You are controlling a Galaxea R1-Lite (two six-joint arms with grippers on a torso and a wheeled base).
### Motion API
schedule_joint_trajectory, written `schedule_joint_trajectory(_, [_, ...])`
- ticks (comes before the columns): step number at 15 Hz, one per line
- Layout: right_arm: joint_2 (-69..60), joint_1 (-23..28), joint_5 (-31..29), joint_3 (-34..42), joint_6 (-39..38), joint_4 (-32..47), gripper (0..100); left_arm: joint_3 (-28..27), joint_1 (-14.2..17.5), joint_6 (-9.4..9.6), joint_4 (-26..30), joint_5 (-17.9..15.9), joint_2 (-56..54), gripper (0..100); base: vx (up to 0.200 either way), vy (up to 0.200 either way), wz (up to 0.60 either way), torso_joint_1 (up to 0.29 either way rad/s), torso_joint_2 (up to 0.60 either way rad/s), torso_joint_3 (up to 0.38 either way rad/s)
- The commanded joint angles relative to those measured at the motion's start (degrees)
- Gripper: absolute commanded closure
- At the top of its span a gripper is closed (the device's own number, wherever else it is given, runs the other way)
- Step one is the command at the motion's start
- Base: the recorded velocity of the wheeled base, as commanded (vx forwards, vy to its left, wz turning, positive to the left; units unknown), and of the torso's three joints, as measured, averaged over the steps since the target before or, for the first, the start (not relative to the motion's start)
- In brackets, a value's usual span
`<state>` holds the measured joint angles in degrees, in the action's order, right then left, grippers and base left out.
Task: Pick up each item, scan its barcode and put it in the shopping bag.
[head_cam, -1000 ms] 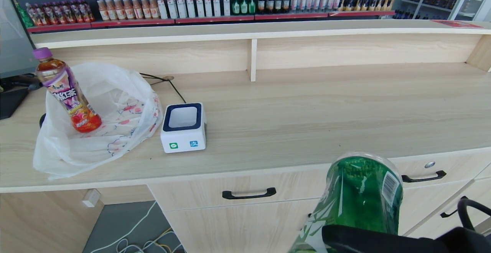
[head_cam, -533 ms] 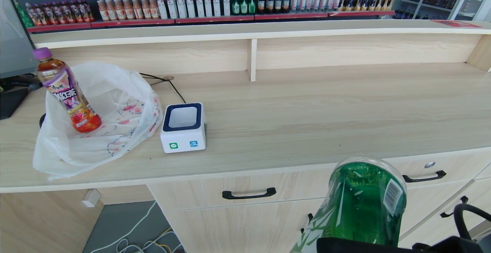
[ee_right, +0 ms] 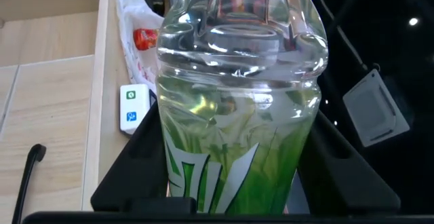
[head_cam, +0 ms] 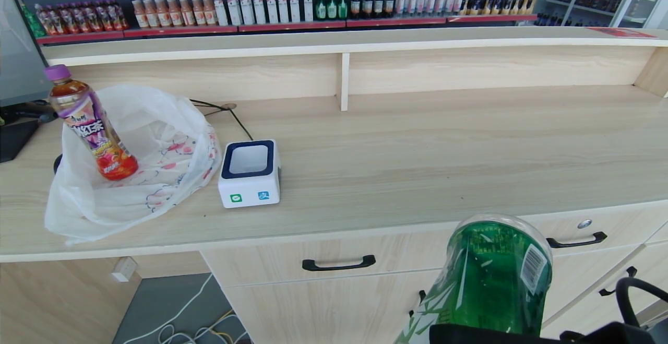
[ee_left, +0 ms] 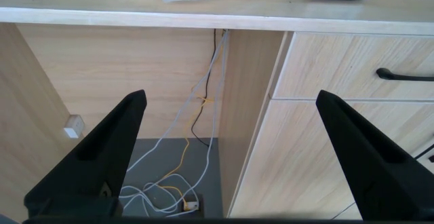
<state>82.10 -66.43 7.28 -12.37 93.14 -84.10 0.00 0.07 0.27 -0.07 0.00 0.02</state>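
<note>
On bench (head_cam: pixel 417 151), head view: shopping bag (head_cam: pixel 156 177) at left, tea bottle (head_cam: pixel 91 125) inside; scanner (head_cam: pixel 249 174) beside it; green bottle (head_cam: pixel 490 276) off front edge, right. Left wrist view: left gripper (ee_left: pixel 230 98) spread wide, empty. Right wrist view: right gripper (ee_right: pixel 234 136) clamps green bottle.

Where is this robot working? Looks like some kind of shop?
Most likely a small shop's checkout counter: rows of bottled drinks line the shelf behind, a scanner sits on the counter beside a shopping bag, and the right gripper holds a green bottle.
</note>
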Motion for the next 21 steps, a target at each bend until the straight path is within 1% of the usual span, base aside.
schedule_joint_trajectory(1, [0.07,-0.02,0.02,-0.02,0.03,-0.01,100,0.00,0.01,0.00,-0.01,0.00,-0.02,0,0.000,0.000,0.00,0.000,0.00,0.000])
schedule_joint_trajectory(5, [-0.28,-0.02,0.11,-0.19,-0.06,-0.01,100,0.00,0.01,0.00,-0.01,0.00,-0.02,0,0.000,0.000,0.00,0.000,0.00,0.000])
schedule_joint_trajectory(8, [-1.16,-0.02,0.02,0.07,-2.78,-0.01,100,0.00,0.01,0.00,-0.01,0.09,-0.02,0,0.000,0.000,0.00,0.000,0.00,0.000])
schedule_joint_trajectory(10, [-2.21,0.24,-0.69,-2.22,-10.17,-0.18,100,0.00,0.01,0.00,-0.01,0.00,-0.02,0,0.000,0.000,0.00,0.000,0.00,0.000])
schedule_joint_trajectory(12, [-2.39,1.21,-2.88,-5.20,-17.37,-0.18,100,0.00,0.01,0.00,-0.01,0.09,-0.02,0,0.000,0.000,0.00,0.000,0.00,0.000])
schedule_joint_trajectory(13, [-2.39,2.27,-3.59,-6.52,-22.12,-0.18,100,0.00,0.01,0.00,-0.01,0.09,-0.02,0,0.000,0.000,0.00,0.000,0.00,0.000])
schedule_joint_trajectory(14, [-2.47,4.38,-3.85,-8.02,-28.01,-0.18,100,0.00,0.01,0.00,-0.01,0.00,-0.02,0,0.000,0.000,0.00,0.000,0.00,0.000])
schedule_joint_trajectory(15, [-2.56,5.17,-3.94,-8.72,-30.12,-0.18,100,0.00,0.01,0.00,-0.01,0.00,-0.02,0,0.000,0.000,0.00,0.000,0.00,0.000])
schedule_joint_trajectory(16, [-2.65,6.92,-4.90,-9.16,-35.66,-0.18,100,0.00,0.01,0.00,-0.01,0.09,-0.02,0,0.000,0.000,0.00,0.000,0.00,0.000])
schedule_joint_trajectory(18, [-2.30,8.51,-7.98,-8.46,-42.25,-0.10,100,0.00,0.01,0.00,-0.01,0.00,-0.02,0,0.000,0.000,0.00,0.000,0.00,0.000])
schedule_joint_trajectory(21, [-0.63,10.70,-9.65,-10.04,-50.25,0.26,100,0.00,0.01,0.00,-0.01,0.09,-0.02,0,0.000,0.000,0.00,0.000,0.00,0.000])
